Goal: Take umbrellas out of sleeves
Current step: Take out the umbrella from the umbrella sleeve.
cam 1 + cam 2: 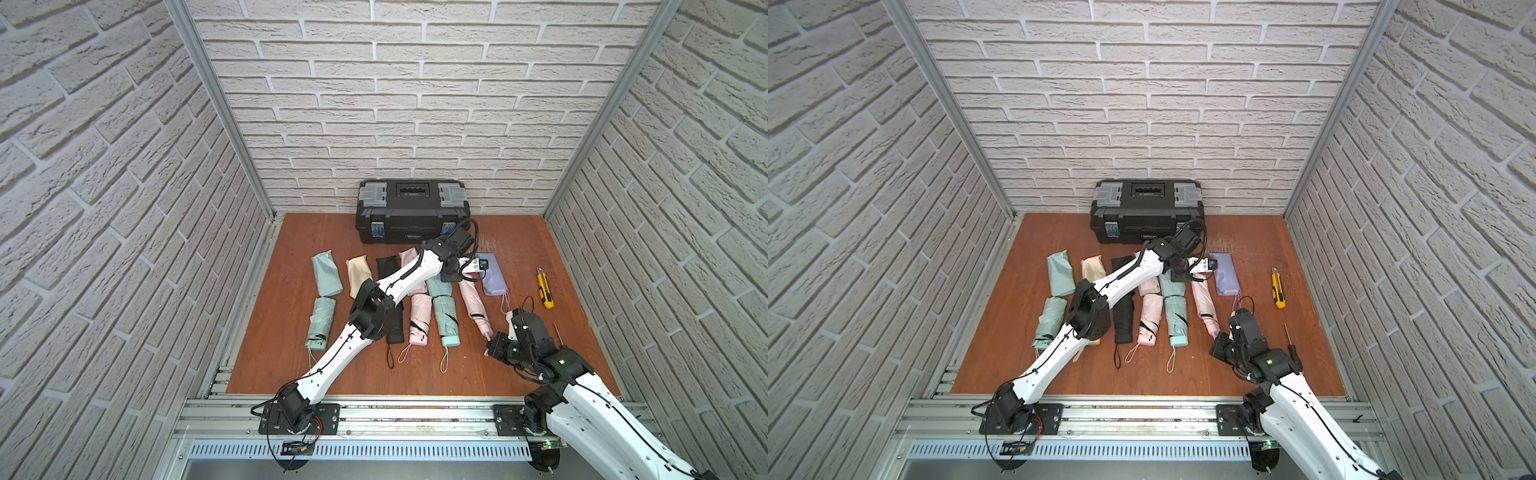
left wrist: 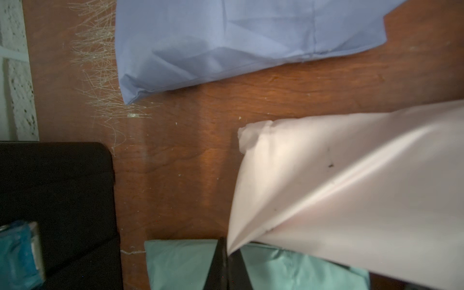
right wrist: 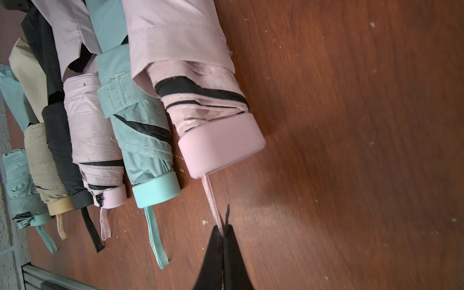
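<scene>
Left pincer [image 2: 227, 251] is clamped on the closed end of the pink sleeve [image 2: 351, 188]. Right pincer [image 3: 223, 238] is pinched together on the wrist loop [image 3: 210, 198] of the pink umbrella [image 3: 200, 110]. We see its handle [image 3: 221, 148] and some rolled fabric sticking out of the sleeve mouth, held up off the table [image 1: 291, 374]. Mint umbrella [image 3: 140, 135] just beside it, lavender sleeve [image 2: 226, 37] on the other side. Black toolbox [image 1: 411, 212] at the back wall, yellow utility knife [image 1: 545, 288] well apart.

The white-and-black left arm [image 1: 332, 359] is reaching diagonally toward the back, its wrist bending downward and the black-fingered left tool [image 2: 227, 253] pinching a pale pink fabric sleeve [image 2: 351, 188]. The matching right arm [image 1: 582, 399] is crouching low in front, its right tool [image 3: 223, 236] clamping a pink woven wrist loop [image 3: 212, 200].
</scene>
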Controlling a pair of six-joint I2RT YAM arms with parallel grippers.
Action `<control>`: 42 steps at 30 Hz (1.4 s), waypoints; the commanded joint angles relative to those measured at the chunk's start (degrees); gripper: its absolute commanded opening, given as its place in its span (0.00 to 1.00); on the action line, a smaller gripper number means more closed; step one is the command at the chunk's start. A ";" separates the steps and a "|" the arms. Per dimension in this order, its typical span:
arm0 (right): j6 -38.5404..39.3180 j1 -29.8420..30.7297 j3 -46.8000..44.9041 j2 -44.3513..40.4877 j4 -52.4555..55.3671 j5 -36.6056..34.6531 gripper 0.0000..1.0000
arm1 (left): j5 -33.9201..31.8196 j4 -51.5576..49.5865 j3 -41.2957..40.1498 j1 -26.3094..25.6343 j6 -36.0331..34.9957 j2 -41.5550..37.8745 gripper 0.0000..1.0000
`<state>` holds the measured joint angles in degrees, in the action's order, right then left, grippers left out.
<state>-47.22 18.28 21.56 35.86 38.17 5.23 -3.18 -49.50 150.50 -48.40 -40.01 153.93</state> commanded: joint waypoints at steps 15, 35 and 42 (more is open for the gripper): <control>7.56 0.71 7.18 13.95 4.92 1.99 0.11 | -8.07 9.98 -3.41 1.07 2.69 -4.16 0.00; 25.00 -0.48 28.43 43.01 2.37 -4.89 0.68 | -7.01 9.42 -4.26 0.46 2.76 -4.95 0.00; 26.68 -0.82 32.36 53.20 -3.03 -7.79 0.67 | -6.96 9.27 -4.75 0.38 2.40 -5.04 0.00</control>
<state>-22.68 17.74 51.83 87.90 38.13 0.01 -10.44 -41.74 146.58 -47.70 -37.50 152.20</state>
